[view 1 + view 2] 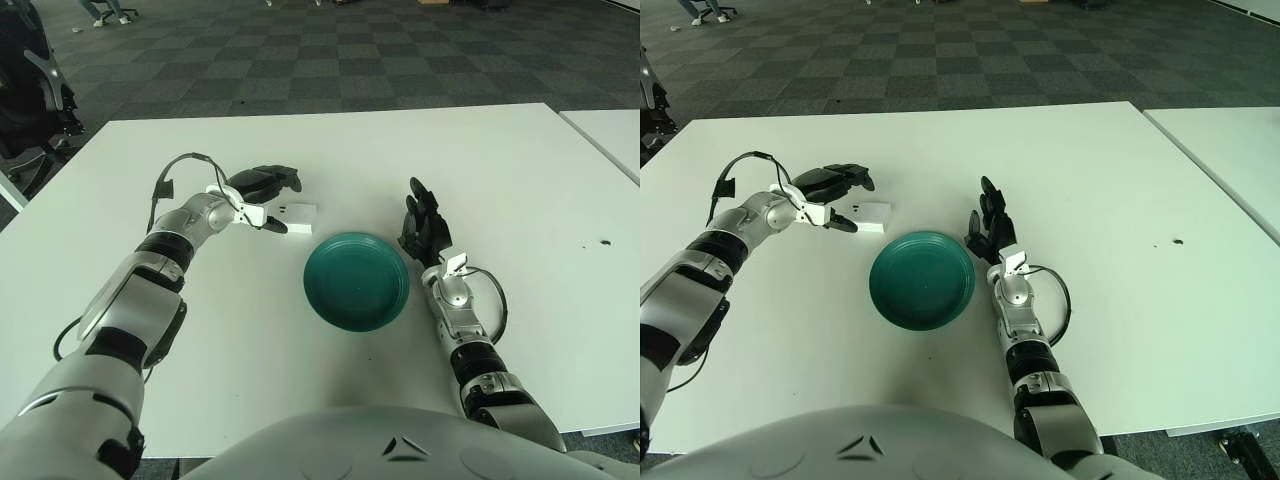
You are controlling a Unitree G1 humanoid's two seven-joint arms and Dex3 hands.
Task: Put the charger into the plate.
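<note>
A small white charger (299, 216) lies flat on the white table, just up and left of the round teal plate (357, 281). My left hand (268, 198) is right beside the charger's left edge, with its dark fingers spread above it and the thumb low by the near corner; nothing is held. My right hand (420, 226) shows just right of the plate, fingers spread and pointing away from me. The plate holds nothing.
The white table (520, 180) reaches to the far edge, with checkered carpet beyond. A second table (610, 135) begins at the right. A small dark speck (603, 242) marks the table at right. A cable loops off my left wrist (165, 185).
</note>
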